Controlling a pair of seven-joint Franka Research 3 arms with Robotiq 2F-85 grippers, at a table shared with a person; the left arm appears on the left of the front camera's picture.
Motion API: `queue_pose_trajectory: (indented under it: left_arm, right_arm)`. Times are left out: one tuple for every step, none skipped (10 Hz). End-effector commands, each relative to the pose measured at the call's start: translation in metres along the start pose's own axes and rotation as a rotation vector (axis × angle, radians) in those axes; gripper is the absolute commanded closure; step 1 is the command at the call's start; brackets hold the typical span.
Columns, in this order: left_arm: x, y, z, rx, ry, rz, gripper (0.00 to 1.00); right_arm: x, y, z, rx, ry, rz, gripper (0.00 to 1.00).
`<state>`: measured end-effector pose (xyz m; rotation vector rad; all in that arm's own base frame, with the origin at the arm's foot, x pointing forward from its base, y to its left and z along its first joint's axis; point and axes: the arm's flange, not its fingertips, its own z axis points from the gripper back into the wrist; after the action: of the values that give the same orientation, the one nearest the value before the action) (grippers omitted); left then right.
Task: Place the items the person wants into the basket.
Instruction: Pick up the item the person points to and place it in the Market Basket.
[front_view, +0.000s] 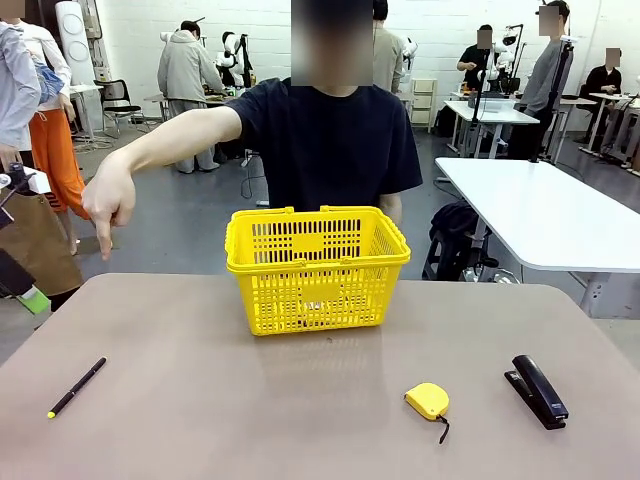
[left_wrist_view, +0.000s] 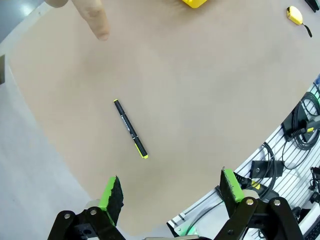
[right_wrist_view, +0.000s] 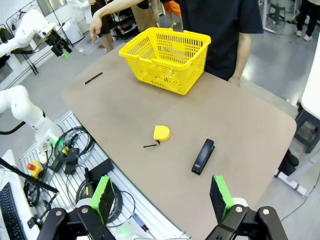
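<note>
**Person points toward pen; both grippers wide and empty**

The person (front_view: 330, 140) stands at the far side of the table (front_view: 250, 430) with one arm stretched out. Their hand (front_view: 108, 205) points an index finger down near the table's far left corner. The thin black pen with yellow tip (front_view: 77, 387) lies flat on the left side of the table, closer to the robot's edge than the finger and well apart from the basket. The yellow basket (front_view: 316, 295) sits upright at the far middle, just in front of the person, with its handles folded down. Its contents cannot be told through the lattice.

The left gripper (left_wrist_view: 171, 189) hangs off the table's left side, jaws wide with nothing between them. In the left wrist view the pen lies beyond its fingers, and the pointing fingertip is farther on. The right gripper (right_wrist_view: 162, 196) is held high off the table's near right corner, jaws wide and empty. The yellow tape measure (front_view: 427, 400) and the black stapler (front_view: 537, 391) rest on the near right side, apart from each other.
</note>
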<state>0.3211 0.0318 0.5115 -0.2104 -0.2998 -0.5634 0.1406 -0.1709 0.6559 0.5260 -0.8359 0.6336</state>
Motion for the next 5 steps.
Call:
queue_pose_trajectory:
  left_arm:
    - [0.000,-0.001,0.001,0.018,0.009,0.006,0.00]
    - [0.000,-0.001,0.001,0.018,0.009,0.006,0.00]
    - [0.000,-0.001,0.001,0.018,0.009,0.006,0.00]
    - [0.000,-0.001,0.000,-0.001,-0.002,-0.003,0.00]
    - [-0.003,-0.002,-0.033,0.048,0.045,-0.048,0.00]
  right_arm:
    - [0.000,0.000,-0.001,0.008,-0.002,0.005,0.00]
    - [0.000,0.000,-0.001,0.008,-0.002,0.005,0.00]
    - [0.000,0.000,-0.001,0.008,-0.002,0.005,0.00]
    - [0.000,0.000,-0.001,0.008,-0.002,0.005,0.00]
    - [0.000,0.000,-0.001,0.008,-0.002,0.005,0.00]
